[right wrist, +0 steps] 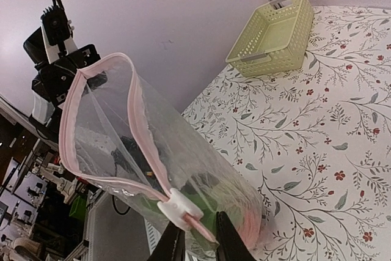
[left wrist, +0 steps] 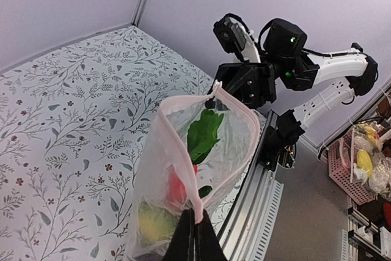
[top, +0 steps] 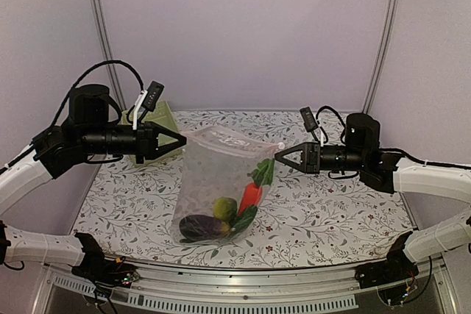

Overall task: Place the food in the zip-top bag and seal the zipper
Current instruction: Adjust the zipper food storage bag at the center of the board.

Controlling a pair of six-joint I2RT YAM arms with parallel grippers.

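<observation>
The clear zip-top bag (top: 213, 174) hangs above the table, stretched between my two grippers. Inside it lie the food pieces: a dark purple eggplant (top: 200, 227), a red-orange carrot (top: 250, 196), a yellow-green piece (top: 225, 208) and green leaves (top: 263, 172). My left gripper (top: 182, 143) is shut on the bag's left mouth corner, seen in the left wrist view (left wrist: 195, 227). My right gripper (top: 277, 157) pinches the right corner (right wrist: 198, 236), just past the white slider (right wrist: 178, 206). The pink zipper (left wrist: 177, 151) gapes open in a loop, also seen in the right wrist view (right wrist: 143, 126).
The pale green slotted basket (top: 156, 124) stands empty at the back left of the flowered table (top: 331, 211), behind my left arm; it also shows in the right wrist view (right wrist: 275, 32). A metal rail (top: 243, 288) runs along the table's near edge.
</observation>
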